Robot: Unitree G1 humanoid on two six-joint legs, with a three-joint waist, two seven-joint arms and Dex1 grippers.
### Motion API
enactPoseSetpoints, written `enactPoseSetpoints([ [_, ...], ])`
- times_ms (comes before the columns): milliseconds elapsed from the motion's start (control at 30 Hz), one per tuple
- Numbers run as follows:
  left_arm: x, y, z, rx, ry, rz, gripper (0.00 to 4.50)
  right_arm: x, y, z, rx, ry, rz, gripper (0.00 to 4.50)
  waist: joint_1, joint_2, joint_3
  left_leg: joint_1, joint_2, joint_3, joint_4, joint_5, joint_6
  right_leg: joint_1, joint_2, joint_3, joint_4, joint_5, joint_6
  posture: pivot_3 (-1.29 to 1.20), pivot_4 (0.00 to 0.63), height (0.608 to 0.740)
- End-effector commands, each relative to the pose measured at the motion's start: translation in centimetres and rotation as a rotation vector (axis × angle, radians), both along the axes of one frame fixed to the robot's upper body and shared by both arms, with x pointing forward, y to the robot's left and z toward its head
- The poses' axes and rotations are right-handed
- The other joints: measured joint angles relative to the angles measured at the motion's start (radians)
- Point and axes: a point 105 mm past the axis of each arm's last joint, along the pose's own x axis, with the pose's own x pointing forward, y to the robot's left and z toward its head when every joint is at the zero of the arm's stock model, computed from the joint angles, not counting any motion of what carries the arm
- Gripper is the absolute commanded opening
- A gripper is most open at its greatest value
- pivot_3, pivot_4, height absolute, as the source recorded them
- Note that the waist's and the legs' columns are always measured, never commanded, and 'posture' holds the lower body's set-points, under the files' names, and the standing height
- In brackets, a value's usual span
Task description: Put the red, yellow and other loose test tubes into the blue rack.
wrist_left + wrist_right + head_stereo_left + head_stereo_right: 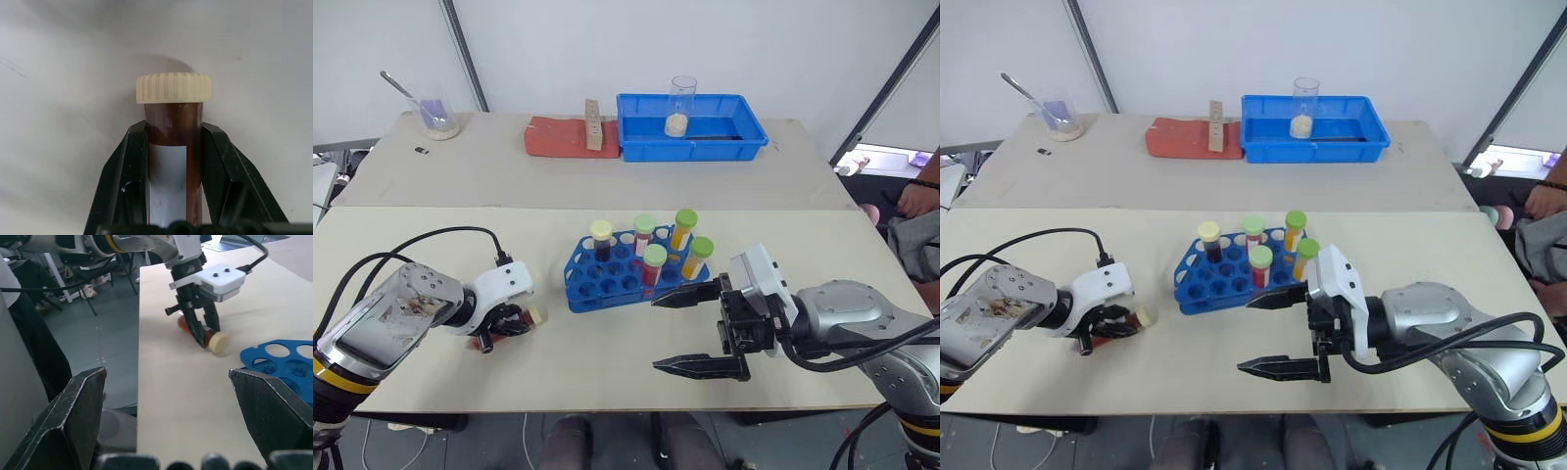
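Left gripper (512, 323) down on the counter (431, 245), jaws closed on a loose test tube (173, 132) lying on its side: dark reddish-brown contents, cream ribbed cap, white label. The jaws pinch the body just below the cap, which pokes out toward the blue rack (607, 279).

The rack sits mid-counter, near the tube on its right, apart from it. Five capped tubes stand in it: one cream cap, four green. Many holes are free, including the near rows.

Right gripper (697, 331) hovers at the rack's right end, pointing left, jaws spread wide and holding nothing.

Step in hand: pickup of the lying tube, grip made, lift not yet begun.

Next move, as I judge it: raise the tube, swing it upright with the cap on top, carry it over a free hole, lower it in, then release
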Motion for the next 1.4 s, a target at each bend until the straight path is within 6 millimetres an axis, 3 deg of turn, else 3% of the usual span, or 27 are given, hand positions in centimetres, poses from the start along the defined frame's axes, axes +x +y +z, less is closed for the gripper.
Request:
enactPoseSetpoints([
  [33, 0.1, -1.2, 3.3, -0.085, -0.051, -0.109, 1.0, -0.2, -0.3, 0.8, -0.003, -0.053, -0.01, 4.43, 0.0, 0.0, 0.0, 0.0, 0.0, 0.0, 0.0, 0.0, 0.0, 0.0, 0.0, 0.0, 0.0, 0.0, 0.0, 0.0, 0.15, 0.74],
  [200, 1.3, -4.6, 8.8, -0.368, -0.187, -0.26, 1.0, 0.5, -1.5, 0.9, -0.018, -0.113, -0.092, 4.43, 0.011, 0.0, 0.0, -0.001, 0.0, 0.0, 0.002, 0.0, 0.0, 0.001, 0.0, 0.0, 0.0, 0.0, 0.0, 0.0, 0.15, 0.74],
  [367, 1.7, -8.3, 11.4, -0.591, -0.276, -0.344, 1.0, -0.1, -3.3, 0.6, -0.097, -0.094, -0.106, 4.43, 0.014, 0.0, 0.0, -0.003, -0.001, -0.001, 0.008, 0.0, 0.0, 0.002, 0.0, 0.001, -0.001, 0.002, 0.003, 0.0, 0.15, 0.74],
  [500, 2.5, -10.4, 10.7, -0.743, -0.345, -0.306, 1.0, -0.7, -3.7, 0.2, -0.125, -0.084, -0.129, 4.43, 0.007, -0.001, 0.0, -0.003, -0.001, -0.001, 0.01, 0.0, 0.0, 0.003, 0.0, 0.001, 0.0, 0.004, 0.006, 0.0, 0.15, 0.74],
  [700, 4.1, -12.5, 8.6, -0.838, -0.446, -0.245, 1.0, -0.9, -4.0, -1.1, -0.178, -0.06, -0.23, 4.43, 0.003, -0.001, 0.0, -0.002, -0.001, -0.002, 0.01, 0.0, 0.0, 0.003, 0.0, 0.001, 0.0, 0.008, 0.01, 0.0, 0.15, 0.74],
  [967, 5.2, -14.6, 6.9, -0.927, -0.466, -0.194, 1.0, -1.2, -4.2, -1.3, -0.182, -0.057, -0.283, 4.43, 0.003, -0.001, 0.0, -0.003, -0.002, -0.002, 0.011, 0.0, 0.0, 0.004, 0.0, 0.002, -0.001, 0.009, 0.012, 0.0, 0.15, 0.74],
  [1400, 5.4, -13.9, 6.1, -0.96, -0.526, -0.134, 1.0, -1.1, -4.7, -1.2, -0.184, -0.064, -0.327, 4.43, 0.002, -0.001, 0.0, -0.002, -0.002, -0.002, 0.011, 0.0, 0.0, 0.005, 0.0, 0.002, -0.001, 0.008, 0.012, 0.0, 0.15, 0.74],
])
